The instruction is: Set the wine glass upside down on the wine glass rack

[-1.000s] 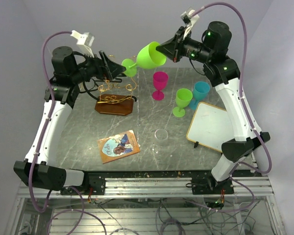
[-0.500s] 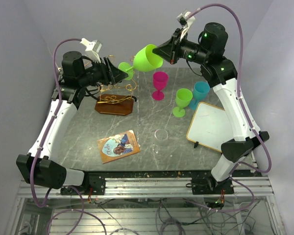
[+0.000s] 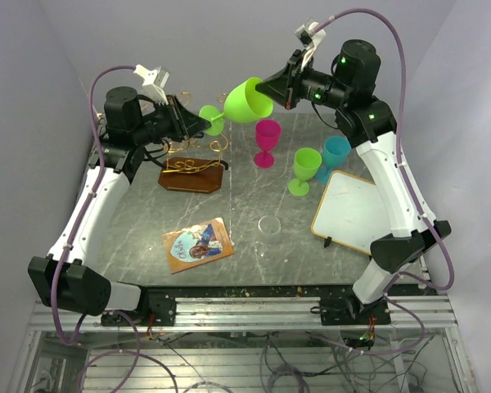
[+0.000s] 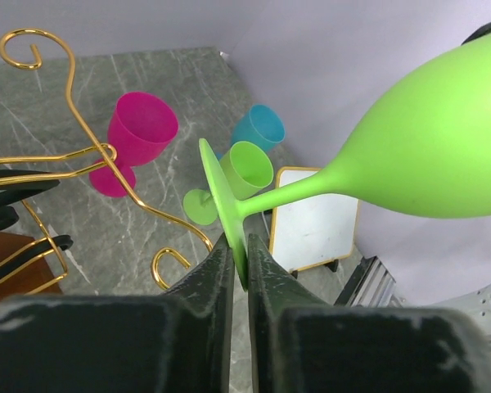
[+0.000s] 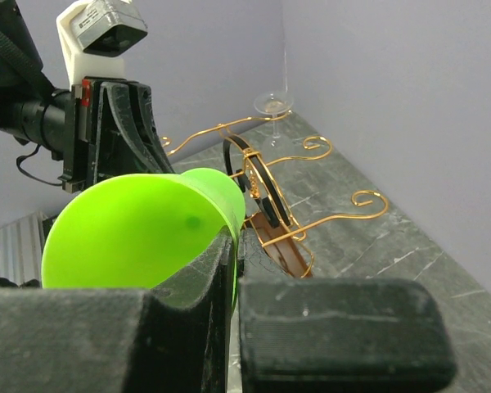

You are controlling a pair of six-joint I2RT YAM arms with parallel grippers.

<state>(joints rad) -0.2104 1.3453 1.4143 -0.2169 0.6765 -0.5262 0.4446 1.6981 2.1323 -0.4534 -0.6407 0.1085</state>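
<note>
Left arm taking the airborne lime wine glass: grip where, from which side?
The flat foot, edge-on from the left: the lime wine glass lies sideways, foot toward the left gripper, and the right gripper pinches the rim.

Top: I look down over the whole table (image 3: pixel 254 254).
Wrists: close, facing each other, sharing the wine glass (image 4: pixel 425 155).

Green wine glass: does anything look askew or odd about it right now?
Yes. The wine glass lies on its side in mid-air, held at both ends: right hand on the bowl's rim, left hand pinching the edge of its foot. It is not on the wine glass rack. No damage shows.
</note>
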